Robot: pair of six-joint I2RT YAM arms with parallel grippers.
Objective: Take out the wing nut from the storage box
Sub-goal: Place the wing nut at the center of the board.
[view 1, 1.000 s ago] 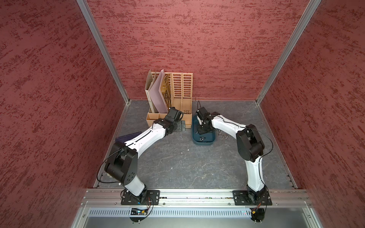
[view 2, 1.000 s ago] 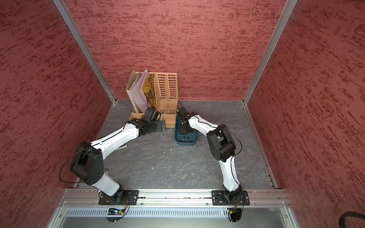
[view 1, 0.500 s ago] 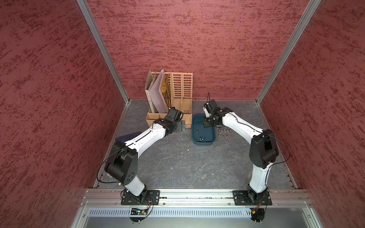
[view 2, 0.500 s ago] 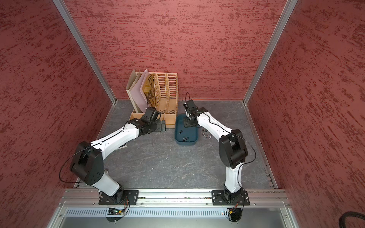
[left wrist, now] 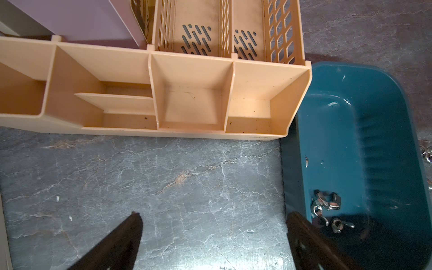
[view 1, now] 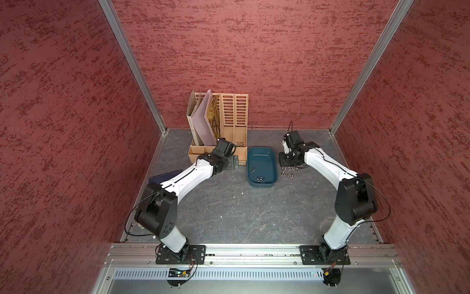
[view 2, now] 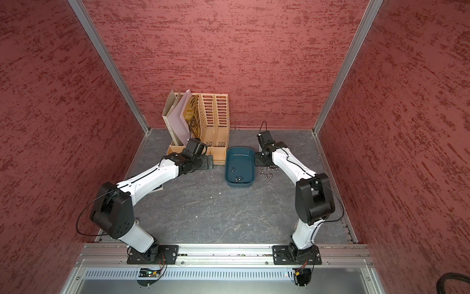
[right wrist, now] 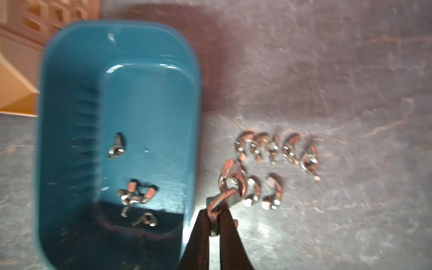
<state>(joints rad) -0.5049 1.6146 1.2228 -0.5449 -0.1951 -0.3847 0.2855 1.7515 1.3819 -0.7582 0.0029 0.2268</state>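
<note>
A wing nut is pinched by one wing between the closed jaws of the right gripper. It is held outside the storage box, at 3 o'clock of it in both top views. Beneath it, loose wing nuts are laid in two rows on the table. Further wing nuts are seen in the box's 6 o'clock end. The left gripper is spread wide and empty at 9 o'clock of the box, before the file organiser. An embossed mark on the organiser's front lip is too faint to be read.
</note>
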